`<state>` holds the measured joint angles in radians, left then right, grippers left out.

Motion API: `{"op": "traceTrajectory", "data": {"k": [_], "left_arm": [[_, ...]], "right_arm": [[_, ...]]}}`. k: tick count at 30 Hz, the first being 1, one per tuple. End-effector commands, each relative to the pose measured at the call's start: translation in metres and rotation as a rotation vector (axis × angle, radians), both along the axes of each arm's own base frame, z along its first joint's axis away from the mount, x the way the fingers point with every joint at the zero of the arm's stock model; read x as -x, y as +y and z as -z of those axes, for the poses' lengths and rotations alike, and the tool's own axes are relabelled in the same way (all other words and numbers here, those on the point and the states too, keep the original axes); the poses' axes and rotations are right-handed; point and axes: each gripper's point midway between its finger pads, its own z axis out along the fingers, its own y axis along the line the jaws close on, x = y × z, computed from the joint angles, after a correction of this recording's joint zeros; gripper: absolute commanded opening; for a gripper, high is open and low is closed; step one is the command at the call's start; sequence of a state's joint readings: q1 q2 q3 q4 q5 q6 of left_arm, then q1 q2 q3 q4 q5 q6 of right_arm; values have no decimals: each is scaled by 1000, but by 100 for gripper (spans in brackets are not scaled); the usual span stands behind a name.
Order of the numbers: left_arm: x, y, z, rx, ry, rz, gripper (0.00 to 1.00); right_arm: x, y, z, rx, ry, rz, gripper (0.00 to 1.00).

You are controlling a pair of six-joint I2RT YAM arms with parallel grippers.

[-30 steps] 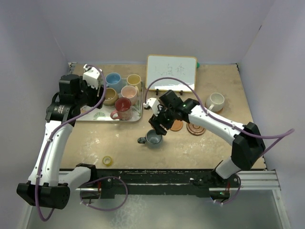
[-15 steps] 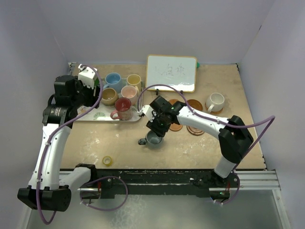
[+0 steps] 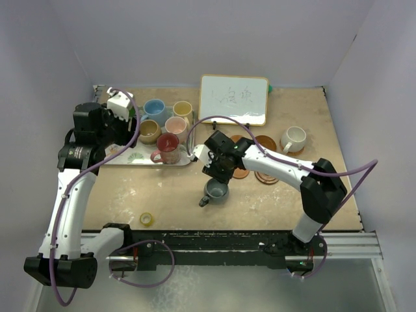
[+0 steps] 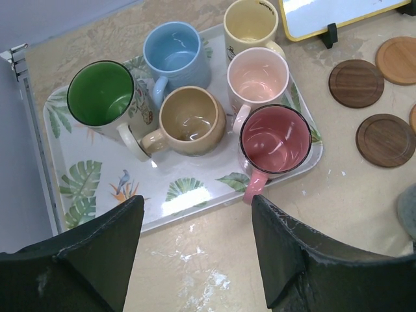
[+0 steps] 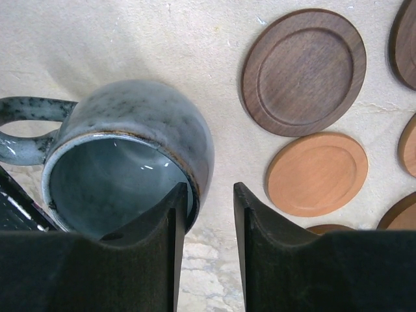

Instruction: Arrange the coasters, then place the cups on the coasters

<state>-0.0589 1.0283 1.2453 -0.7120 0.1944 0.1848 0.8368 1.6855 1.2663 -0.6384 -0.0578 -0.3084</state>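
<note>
Grey mug (image 5: 130,136): speckled glaze, upright on table (image 3: 162,195), centre-front, handle at 7 o'clock in top view. Right gripper (image 5: 208,188): jaws narrowed astride rim, one finger inside, other outside, sliver of table between it and wall; not clamped. Wooden coasters (image 5: 304,71) at 2 o'clock of mug. Right arm: elbow far right, forearm reaching left. Left gripper (image 4: 195,260): jaws wide, empty, above tray (image 4: 91,188) at 10 o'clock.

From above, the right arm (image 3: 279,166) covers parts of the coasters (image 3: 242,173) beside it, and the writing on the whiteboard (image 3: 234,99) is too small to read. At the right wrist, the right end effector (image 5: 207,192) hides the near rim of the grey mug (image 5: 130,123), and coasters run off the right edge. The left wrist view crops the yellow mug (image 4: 250,26) at the top.
</note>
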Motion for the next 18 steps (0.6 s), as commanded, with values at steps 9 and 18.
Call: {"op": "traceTrajectory", "data": {"k": [9, 18], "left_arm": [[-2, -3, -11, 19, -71, 20, 65], [-1, -3, -9, 21, -60, 20, 65]], "right_arm": [[3, -6, -1, 29, 19, 0, 45], [9, -4, 8, 36, 70, -1, 36]]}}
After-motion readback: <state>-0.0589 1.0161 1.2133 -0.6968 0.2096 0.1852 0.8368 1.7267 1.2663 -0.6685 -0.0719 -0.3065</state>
